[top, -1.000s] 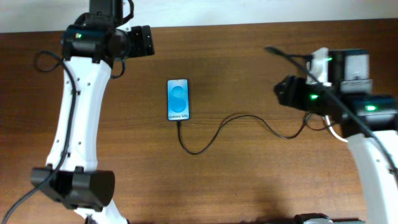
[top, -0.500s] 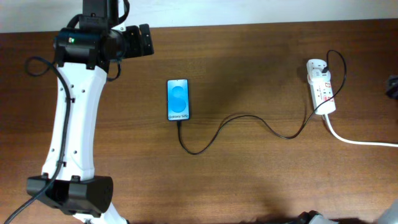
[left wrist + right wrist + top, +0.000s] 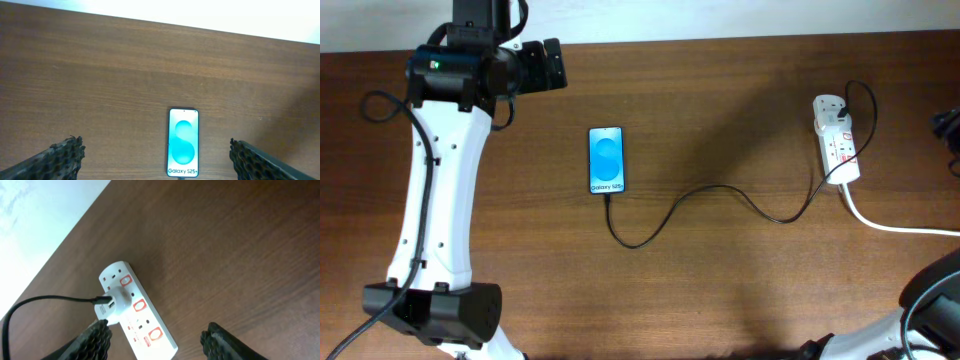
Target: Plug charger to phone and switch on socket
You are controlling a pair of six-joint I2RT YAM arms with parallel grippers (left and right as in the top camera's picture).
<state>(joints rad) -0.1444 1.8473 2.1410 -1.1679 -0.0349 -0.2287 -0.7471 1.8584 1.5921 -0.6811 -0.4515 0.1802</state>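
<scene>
The phone (image 3: 606,160) lies flat mid-table with its blue screen up; it also shows in the left wrist view (image 3: 183,143). The thin black charger (image 3: 720,188) runs from the phone's lower end in curves to the white socket (image 3: 838,140) at the right. In the right wrist view the charger (image 3: 45,300) enters a white adapter (image 3: 111,307) on the socket (image 3: 142,315), beside the red switches. My left gripper (image 3: 155,146) is open and empty, above and behind the phone. My right gripper (image 3: 156,329) is open and empty, to the right of the socket.
The socket's thick white cord (image 3: 900,228) runs off the right edge. My left arm (image 3: 440,180) stands along the table's left side. Only dark and white parts of my right arm (image 3: 948,128) show at the right edge. A white wall borders the far table edge.
My right arm has pulled away from over the socket to the right, almost out of the overhead view, uncovering the socket. My left arm shifted slightly left. Phone and charger have not moved.
</scene>
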